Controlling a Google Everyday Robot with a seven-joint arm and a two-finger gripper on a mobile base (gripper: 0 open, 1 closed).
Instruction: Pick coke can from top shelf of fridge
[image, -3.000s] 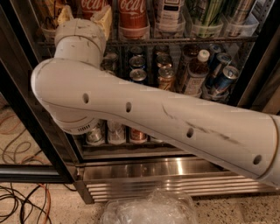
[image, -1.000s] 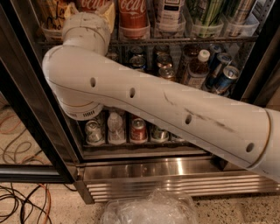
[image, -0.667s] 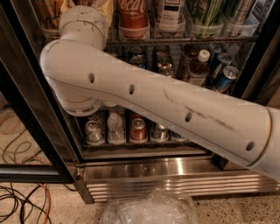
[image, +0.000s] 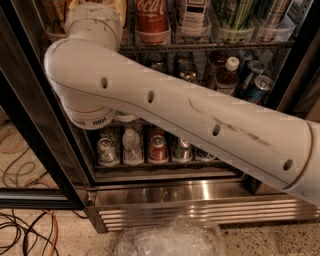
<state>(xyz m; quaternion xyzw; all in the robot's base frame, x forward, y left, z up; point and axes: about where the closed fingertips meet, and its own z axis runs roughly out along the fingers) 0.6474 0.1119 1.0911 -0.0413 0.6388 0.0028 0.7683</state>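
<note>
The coke can (image: 151, 17) stands upright on the top shelf (image: 200, 46) of the fridge (image: 165, 192), its upper part cut off by the picture's top edge. Just left of the coke can rises the white wrist (image: 94, 22) of the arm (image: 165, 105), whose thick forearm slants down to the right, well below the coke can, and covers much of the middle rack. The gripper lies beyond the top edge, above the wrist and left of the coke can, so it cannot be told whether it is released or grasping anything. Right of the coke can sit clear plastic trays (image: 272, 34) with tall cans. Far below the coke can, on the lowest rack, stand a short red can (image: 158, 148) and a water bottle (image: 132, 145)
</note>
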